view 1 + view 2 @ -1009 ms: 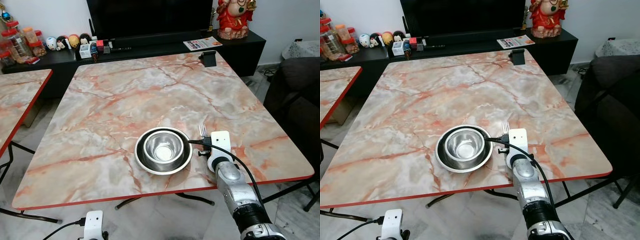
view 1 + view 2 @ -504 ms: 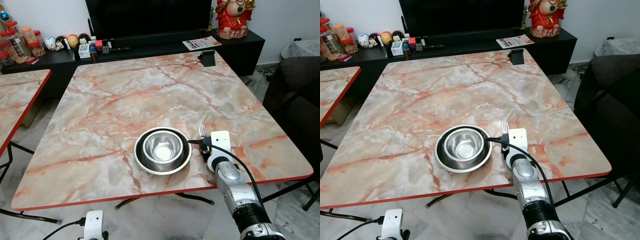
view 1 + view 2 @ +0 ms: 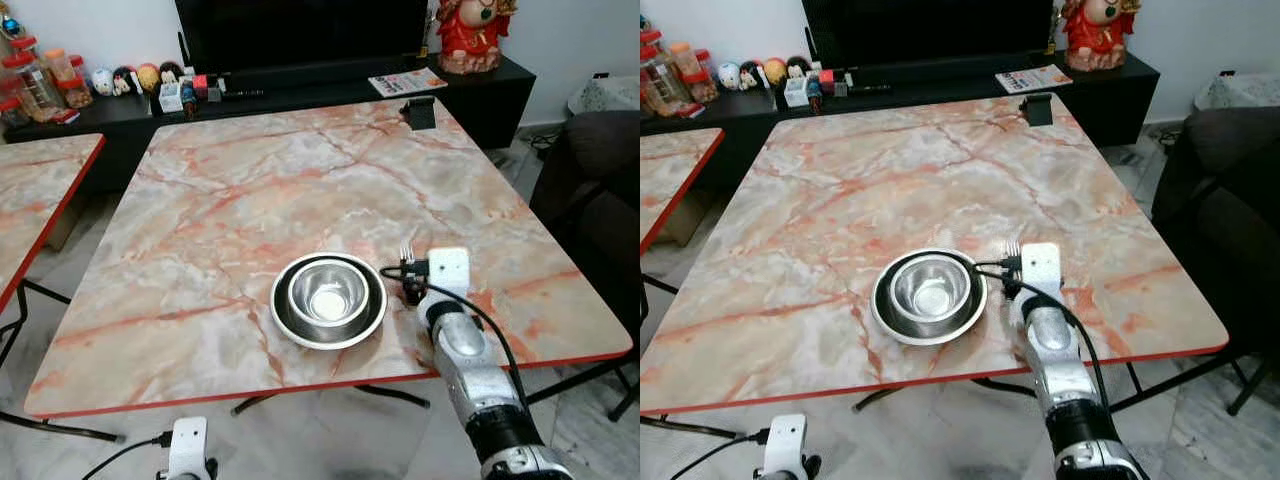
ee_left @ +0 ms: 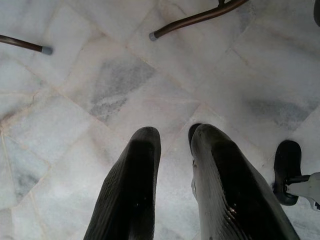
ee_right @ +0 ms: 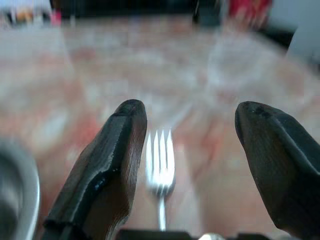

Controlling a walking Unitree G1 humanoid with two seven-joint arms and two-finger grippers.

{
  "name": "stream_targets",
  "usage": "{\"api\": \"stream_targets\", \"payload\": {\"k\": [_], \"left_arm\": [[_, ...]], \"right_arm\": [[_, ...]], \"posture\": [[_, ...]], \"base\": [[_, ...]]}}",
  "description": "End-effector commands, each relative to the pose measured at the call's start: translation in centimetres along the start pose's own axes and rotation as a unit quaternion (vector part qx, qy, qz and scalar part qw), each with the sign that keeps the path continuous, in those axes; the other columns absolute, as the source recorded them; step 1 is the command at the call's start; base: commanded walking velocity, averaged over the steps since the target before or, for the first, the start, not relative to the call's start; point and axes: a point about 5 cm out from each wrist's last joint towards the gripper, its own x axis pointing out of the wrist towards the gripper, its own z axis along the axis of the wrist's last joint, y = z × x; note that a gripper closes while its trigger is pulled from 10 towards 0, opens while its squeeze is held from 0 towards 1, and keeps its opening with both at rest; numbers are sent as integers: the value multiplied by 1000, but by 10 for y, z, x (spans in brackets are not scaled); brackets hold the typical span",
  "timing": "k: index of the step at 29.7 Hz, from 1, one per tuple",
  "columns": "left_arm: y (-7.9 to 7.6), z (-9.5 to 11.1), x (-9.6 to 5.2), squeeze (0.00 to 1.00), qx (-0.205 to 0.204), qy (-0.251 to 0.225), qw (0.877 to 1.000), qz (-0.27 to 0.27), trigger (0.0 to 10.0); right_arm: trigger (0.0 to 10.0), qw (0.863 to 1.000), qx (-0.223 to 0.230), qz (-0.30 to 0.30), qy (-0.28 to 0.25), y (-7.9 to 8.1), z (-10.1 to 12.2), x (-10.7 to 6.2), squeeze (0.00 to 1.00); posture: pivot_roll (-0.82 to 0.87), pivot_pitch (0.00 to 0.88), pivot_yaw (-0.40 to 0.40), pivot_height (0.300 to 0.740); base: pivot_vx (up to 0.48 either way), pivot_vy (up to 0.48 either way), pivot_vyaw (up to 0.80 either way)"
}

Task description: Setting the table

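A steel bowl sits inside a steel plate near the front edge of the marble table. Just right of the plate, a silver fork lies flat on the table with its tines pointing away from me. My right gripper hangs low over the fork's handle and is open. In the right wrist view the fork lies between the two fingers, close to one finger and untouched by either. My left gripper hangs idle over the floor, fingers close together.
A small black stand sits at the table's far right edge. Behind it is a black TV cabinet with toys, jars and a red statue. A second marble table stands to the left and a dark sofa to the right.
My right wrist has edged slightly forward over the fork. The fork, bowl and plate lie where they were.
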Motion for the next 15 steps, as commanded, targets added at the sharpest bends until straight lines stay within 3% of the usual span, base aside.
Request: {"api": "stream_targets", "payload": {"k": [1,6,10,15], "left_arm": [[3,3,0,0,1,-5,1000,3,10000],[3,6,0,0,-4,-15,1000,4,10000],[4,4,0,0,-9,-9,1000,6,10000],[4,2,0,0,-11,-6,1000,7,10000]], "right_arm": [[10000,998,-11,-4,-66,1,21,1,0],[10000,989,-15,11,-144,8,45,-1,0],[10000,987,-19,13,-156,11,48,-2,0],[10000,985,-7,21,-170,14,51,-3,0]], "posture": [[-220,0,92,740],[-222,0,94,740],[-221,0,95,740],[-218,0,94,740]], "base": [[0,0,0],[0,0,0],[0,0,0],[0,394,0]]}}
